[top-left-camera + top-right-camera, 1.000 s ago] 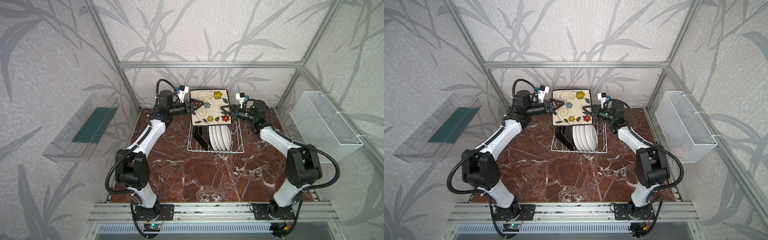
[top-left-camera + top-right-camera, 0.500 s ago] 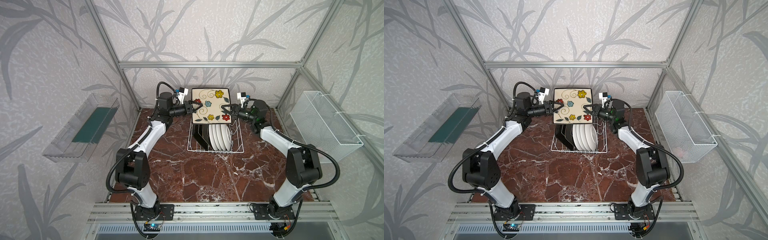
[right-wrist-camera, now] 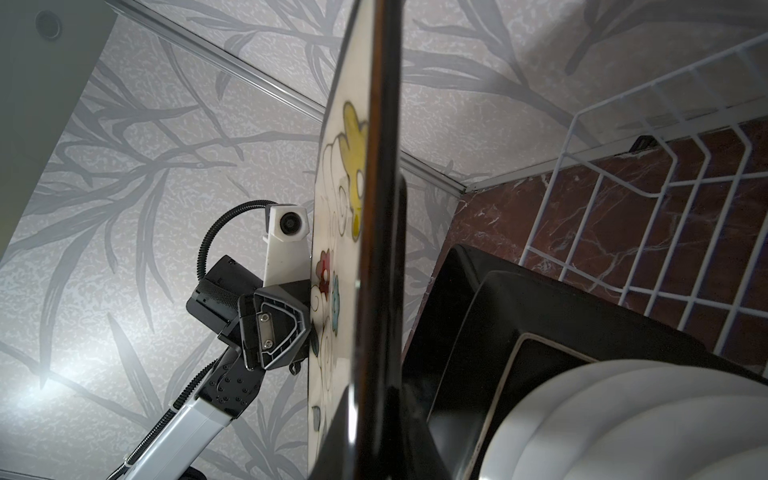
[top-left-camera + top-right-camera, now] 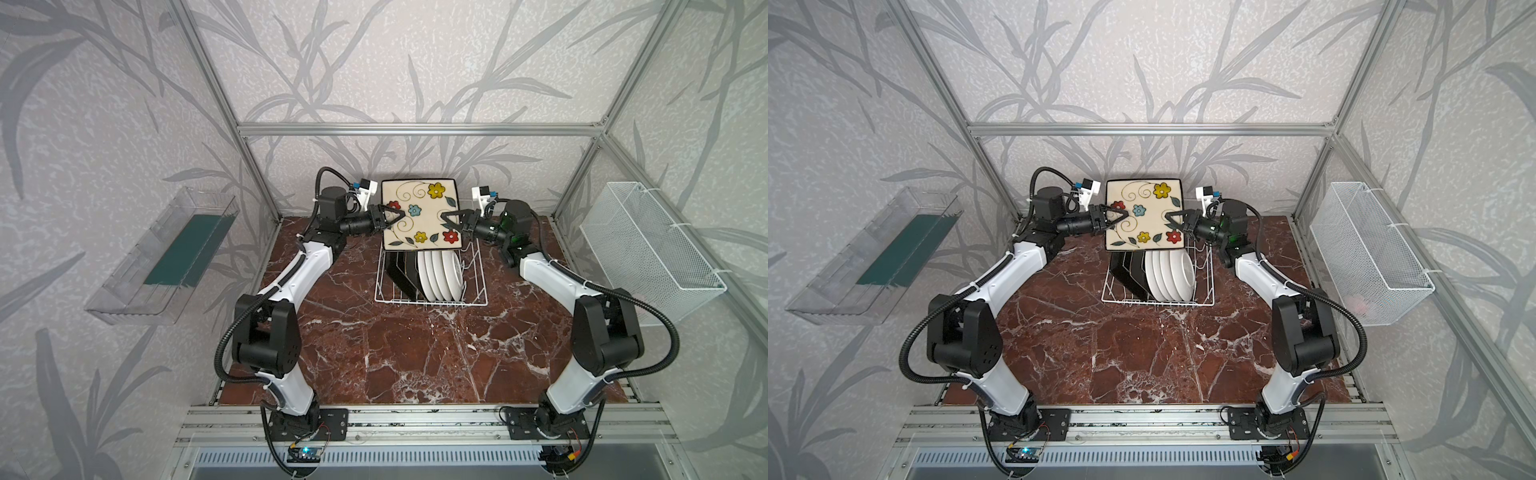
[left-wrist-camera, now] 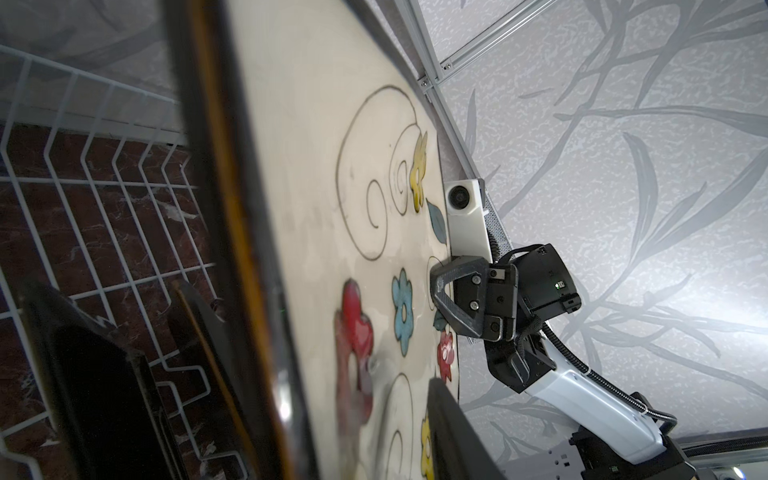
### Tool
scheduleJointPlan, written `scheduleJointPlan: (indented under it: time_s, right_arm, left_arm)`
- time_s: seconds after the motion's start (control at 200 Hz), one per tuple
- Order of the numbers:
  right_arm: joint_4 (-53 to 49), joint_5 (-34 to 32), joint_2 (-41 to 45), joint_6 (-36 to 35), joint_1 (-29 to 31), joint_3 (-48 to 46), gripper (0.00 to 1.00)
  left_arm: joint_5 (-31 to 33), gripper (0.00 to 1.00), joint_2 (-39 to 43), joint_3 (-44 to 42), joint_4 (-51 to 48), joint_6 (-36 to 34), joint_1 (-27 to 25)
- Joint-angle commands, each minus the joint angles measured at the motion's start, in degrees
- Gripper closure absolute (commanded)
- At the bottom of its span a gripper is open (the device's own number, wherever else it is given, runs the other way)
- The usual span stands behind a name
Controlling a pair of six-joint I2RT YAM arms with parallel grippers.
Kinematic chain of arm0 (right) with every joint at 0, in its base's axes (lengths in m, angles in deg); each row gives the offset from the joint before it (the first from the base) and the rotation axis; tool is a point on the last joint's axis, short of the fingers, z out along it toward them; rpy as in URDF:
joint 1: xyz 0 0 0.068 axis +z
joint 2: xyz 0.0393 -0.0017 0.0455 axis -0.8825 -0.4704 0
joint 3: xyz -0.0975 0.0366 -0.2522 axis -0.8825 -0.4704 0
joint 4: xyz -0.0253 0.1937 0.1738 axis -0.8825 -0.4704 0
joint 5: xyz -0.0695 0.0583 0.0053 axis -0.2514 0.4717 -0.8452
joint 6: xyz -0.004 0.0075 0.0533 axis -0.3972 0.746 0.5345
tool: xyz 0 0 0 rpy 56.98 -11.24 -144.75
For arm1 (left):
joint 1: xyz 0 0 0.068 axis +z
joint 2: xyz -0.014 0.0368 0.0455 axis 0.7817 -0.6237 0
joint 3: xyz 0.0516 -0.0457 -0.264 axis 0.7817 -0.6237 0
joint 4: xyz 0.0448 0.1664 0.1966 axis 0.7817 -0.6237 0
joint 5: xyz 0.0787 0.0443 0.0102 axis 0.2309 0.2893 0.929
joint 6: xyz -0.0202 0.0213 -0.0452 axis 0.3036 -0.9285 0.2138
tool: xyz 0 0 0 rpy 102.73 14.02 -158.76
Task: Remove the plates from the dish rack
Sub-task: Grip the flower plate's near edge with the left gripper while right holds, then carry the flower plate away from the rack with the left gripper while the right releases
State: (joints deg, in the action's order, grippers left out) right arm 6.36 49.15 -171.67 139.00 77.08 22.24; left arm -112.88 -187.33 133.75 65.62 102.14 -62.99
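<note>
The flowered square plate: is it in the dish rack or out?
Out. The right gripper holds the flowered plate by its edge, in the air above the dish rack.

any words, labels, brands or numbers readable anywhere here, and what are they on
No readable text in any view.
square plate: painted flowers and swirls only, no lettering.
round white plates and dish rack: no marks visible.
circuit board at the front rail: any print is too small to read.
</note>
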Motion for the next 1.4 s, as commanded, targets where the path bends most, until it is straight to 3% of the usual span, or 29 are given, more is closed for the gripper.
scheduleJointPlan:
  time_s: [0.0,0.235,0.425,0.735,1.005,1.395]
  right_arm:
    - [9.52,2.00,1.43,0.53,0.59,4.30,1.00]
    - [9.58,2.74,1.42,1.20,0.86,4.50,1.00]
    - [9.14,3.24,1.43,0.80,0.86,4.08,1.00]
    - [7.55,2.50,1.42,0.29,0.86,2.83,0.95]
    - [2.60,1.40,2.07,-3.43,0.77,3.10,0.65]
    - [-5.23,-0.19,4.86,-10.57,0.77,2.82,0.34]
  left_arm:
    - [-0.71,0.64,0.79,0.18,-1.73,-2.24,-0.47]
    - [-0.91,0.76,0.89,0.09,-1.87,-2.24,-0.57]
    - [-0.53,1.00,1.57,-0.46,-1.41,-1.81,-0.56]
    - [2.34,1.00,4.27,-3.33,1.69,0.48,-0.56]
    - [6.04,1.00,7.59,-3.09,-1.20,-1.78,-0.64]
    - [8.61,1.00,9.95,-4.64,4.42,2.46,-0.56]
